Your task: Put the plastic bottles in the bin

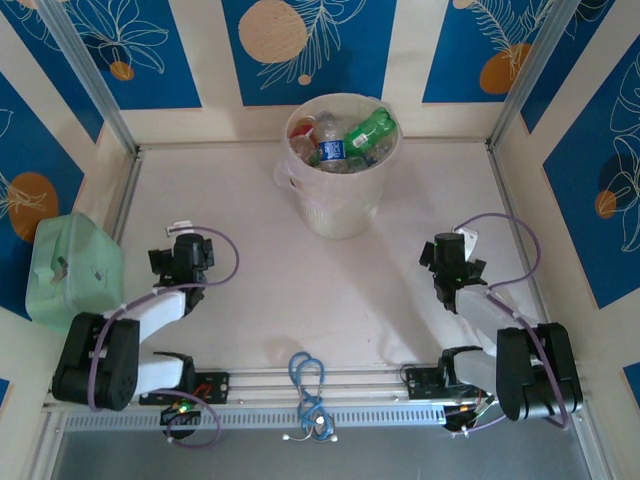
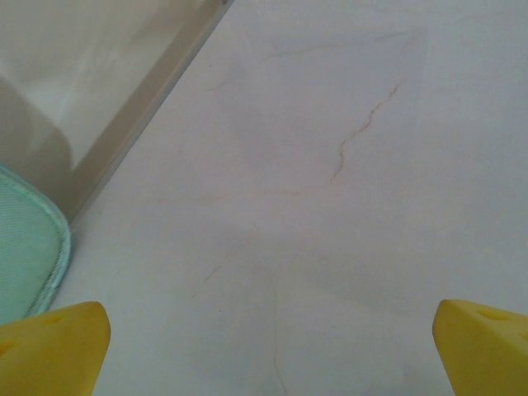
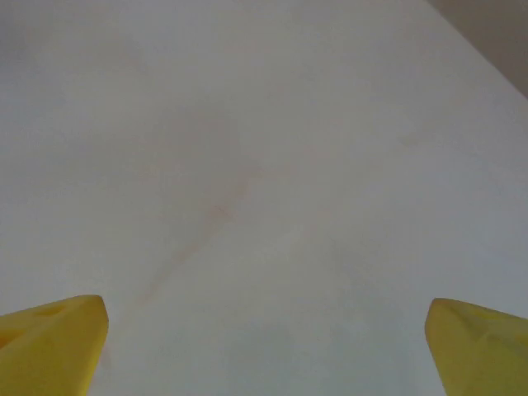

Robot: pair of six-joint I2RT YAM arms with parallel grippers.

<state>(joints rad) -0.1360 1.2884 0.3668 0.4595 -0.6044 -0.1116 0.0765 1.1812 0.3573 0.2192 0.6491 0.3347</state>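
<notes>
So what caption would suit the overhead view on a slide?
Round pinkish-beige bin brimming with small plastic bottles; left gripper and right gripper open above the white table.

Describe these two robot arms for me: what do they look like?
The left arm and right arm are white shells between chunky black joints, each trailing a looping purple cable. The left gripper and right gripper are black, tipped with bright yellow wedge-shaped fingertips.
</notes>
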